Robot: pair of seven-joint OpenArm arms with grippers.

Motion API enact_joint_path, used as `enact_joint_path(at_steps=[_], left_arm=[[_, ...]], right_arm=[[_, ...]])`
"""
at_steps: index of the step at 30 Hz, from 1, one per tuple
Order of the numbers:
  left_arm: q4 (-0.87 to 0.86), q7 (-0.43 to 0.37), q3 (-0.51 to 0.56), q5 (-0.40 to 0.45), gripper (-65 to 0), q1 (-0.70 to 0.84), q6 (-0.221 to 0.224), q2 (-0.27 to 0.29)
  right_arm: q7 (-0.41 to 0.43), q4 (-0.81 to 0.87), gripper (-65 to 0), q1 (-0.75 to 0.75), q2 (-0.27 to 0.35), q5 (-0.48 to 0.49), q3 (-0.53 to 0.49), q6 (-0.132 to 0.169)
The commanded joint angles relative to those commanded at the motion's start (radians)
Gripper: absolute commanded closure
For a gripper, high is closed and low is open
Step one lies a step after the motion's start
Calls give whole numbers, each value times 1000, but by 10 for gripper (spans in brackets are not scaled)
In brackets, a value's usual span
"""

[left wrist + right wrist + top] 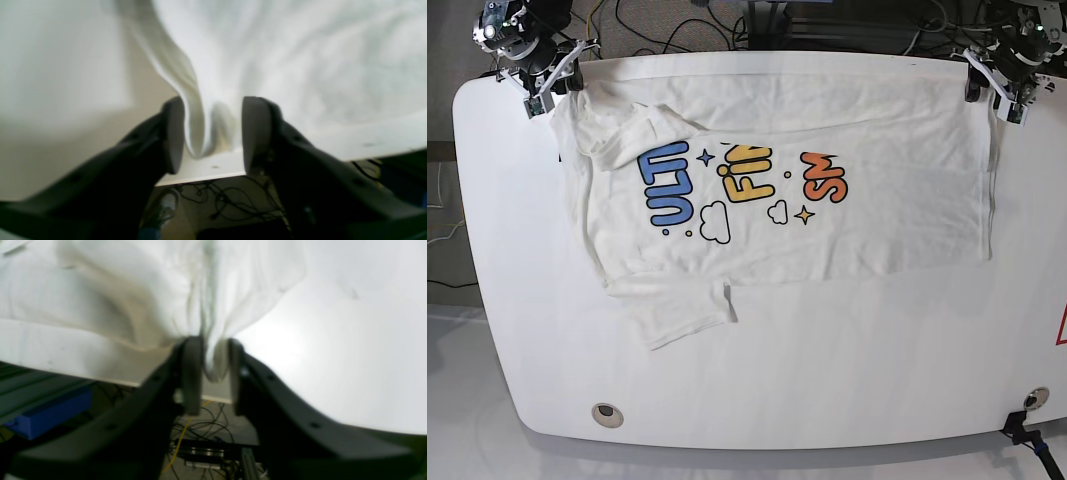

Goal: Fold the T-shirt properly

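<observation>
- Over at the far left of the base view, here's the right gripper [555, 92] at the shirt's upper corner, a narrow fold of cloth between its fingers; whether they're clamped on it, I can't tell.
- Just inward, bunched fabric [632, 138] doubles over in a rumpled ridge, and below it a sleeve [682, 312] pokes out toward the lower edge of the view!
- And there's the white T-shirt [777, 235], spread wide across the white table [767, 385], its top part turned over the print.
- Reading across: blue letters [667, 185], then yellow letters [745, 173], then orange letters [824, 177], all cut off by that flap, with clouds and sparkle stars among and below them.
- Out on the right, the left gripper [994, 100] is at the other upper corner, fingers apart, a looped edge of cloth sitting between them and bare space beside it!
</observation>
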Motion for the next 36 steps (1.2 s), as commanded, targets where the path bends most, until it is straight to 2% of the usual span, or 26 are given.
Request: enact_joint_path(at_steps=[3,5,9,13,17,21,26,29,30,32,34,36], left_arm=[[-2,0,0,0,-315,-18,0,-21],[-2,0,0,2,-315,-26,0,-21],[-2,5,-2,2,-315,-28,0,-48],[2,40,-2,2,-315,-58,0,-48],[3,44,-2,0,-314,-84,0,-48],[12,44,2,-2,-314,-120,0,-48],[37,44,23,0,-321,-186,0,-44],[38,44,31,-2,-393,-218,0,-44],[38,44,31,-2,-423,-232,0,-44],[38,44,31,0,-473,-249,0,-43],[38,44,31,0,-498,-250,0,-43],[37,43,31,0,-500,-267,0,-43]], right_arm=[[0,2,-268,3,5,-2,0,0],[0,3,-284,17,11,-3,8,0],[0,2,-287,38,38,-3,54,2],[0,3,-287,57,81,-2,71,6],[0,8,-287,60,98,5,71,8],[-12,11,-288,91,92,6,69,8],[-95,72,-289,144,69,6,69,9],[-133,109,-290,175,68,6,66,12],[-137,109,-299,181,68,6,64,29],[-137,109,-365,187,66,6,64,72],[-137,110,-461,201,54,6,68,91],[-137,112,-549,199,48,2,68,97]])
